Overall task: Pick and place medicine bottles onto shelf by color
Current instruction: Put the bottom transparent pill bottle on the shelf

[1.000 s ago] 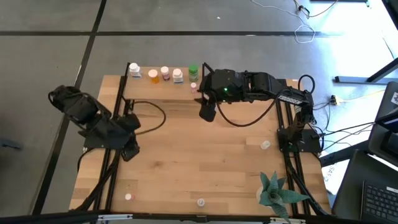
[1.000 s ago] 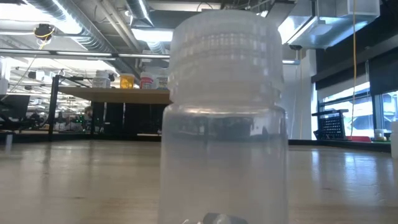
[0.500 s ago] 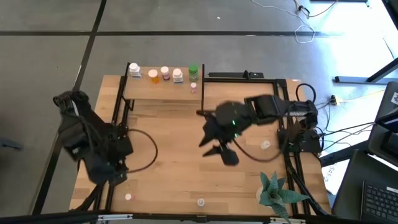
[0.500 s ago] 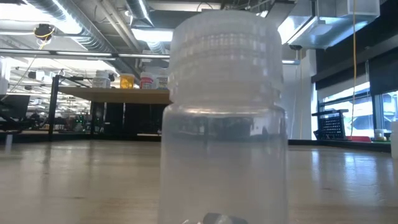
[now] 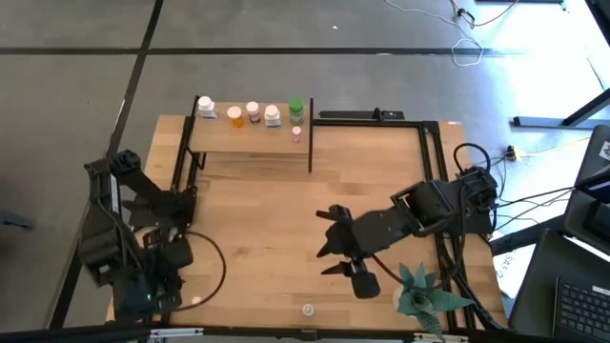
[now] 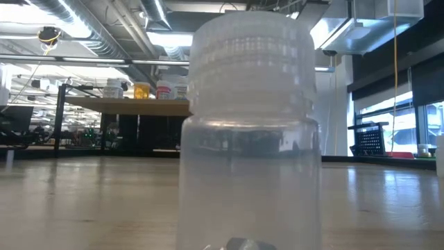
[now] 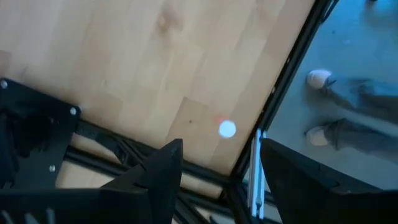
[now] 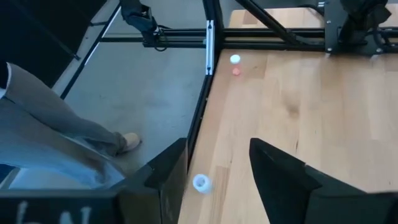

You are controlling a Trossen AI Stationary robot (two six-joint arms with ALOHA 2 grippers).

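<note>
The shelf (image 5: 250,136) stands at the table's far side and carries a white (image 5: 206,107), orange (image 5: 234,115), pink (image 5: 253,111), white (image 5: 273,115) and green bottle (image 5: 296,108), plus a tiny pink one (image 5: 296,133). A pink bottle (image 5: 196,301) stands at the near left and shows ahead of my open left gripper (image 7: 217,146) in the left wrist view (image 7: 227,129). A clear bottle (image 5: 308,310) stands at the near edge, ahead of my open right gripper (image 5: 329,250) in the right wrist view (image 8: 200,182). It fills the low view (image 6: 250,132).
A green spiky plant (image 5: 419,291) stands at the near right beside my right arm. Black frame rails (image 5: 434,171) run along the table's sides. A person's shoes (image 7: 318,78) show on the floor beyond the near edge, and a leg shows in the right wrist view (image 8: 56,124).
My right gripper has swung from the shelf's right end toward the table's near edge, toward the clear bottle. My left gripper has gone from mid-left toward the near left corner, toward the pink bottle. The bottles have stayed in place.
</note>
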